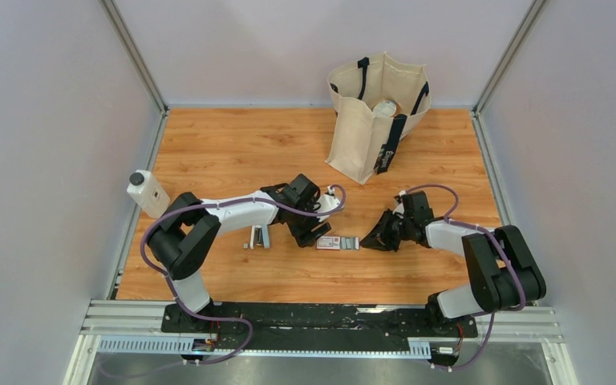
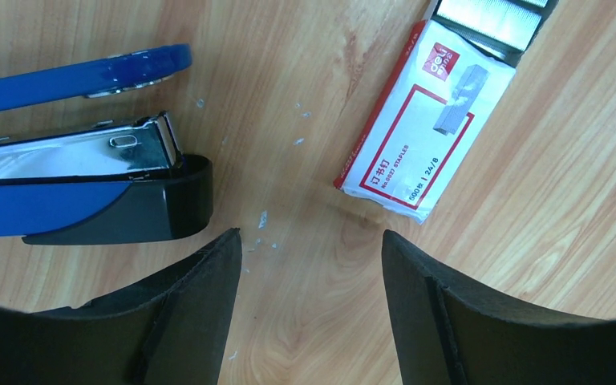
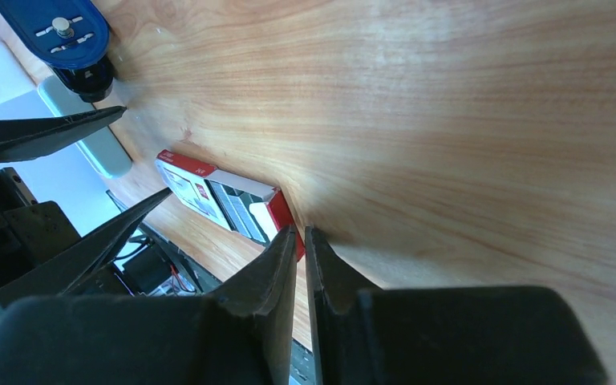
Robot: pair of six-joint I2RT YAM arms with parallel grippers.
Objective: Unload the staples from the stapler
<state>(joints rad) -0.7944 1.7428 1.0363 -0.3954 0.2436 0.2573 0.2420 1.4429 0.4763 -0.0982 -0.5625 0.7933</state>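
The stapler (image 1: 258, 237) lies opened on the wooden table, left of my left gripper (image 1: 318, 236). In the left wrist view its blue top arm (image 2: 88, 72) is swung away from the silver magazine (image 2: 72, 152) and the blue base with its black end (image 2: 136, 204). My left gripper (image 2: 311, 249) hovers open over bare wood between the stapler and a red-and-white staple box (image 2: 425, 136), holding nothing. My right gripper (image 3: 299, 234) has its jaws almost together with nothing between them, tips beside the red end of the box (image 3: 224, 196). The stapler (image 3: 60, 32) shows far beyond.
A cream tote bag (image 1: 377, 112) stands at the back of the table. A white bottle (image 1: 148, 192) sits at the left edge. The staple box (image 1: 337, 243) lies between the two grippers. Small white specks (image 2: 262, 218) dot the wood near the stapler.
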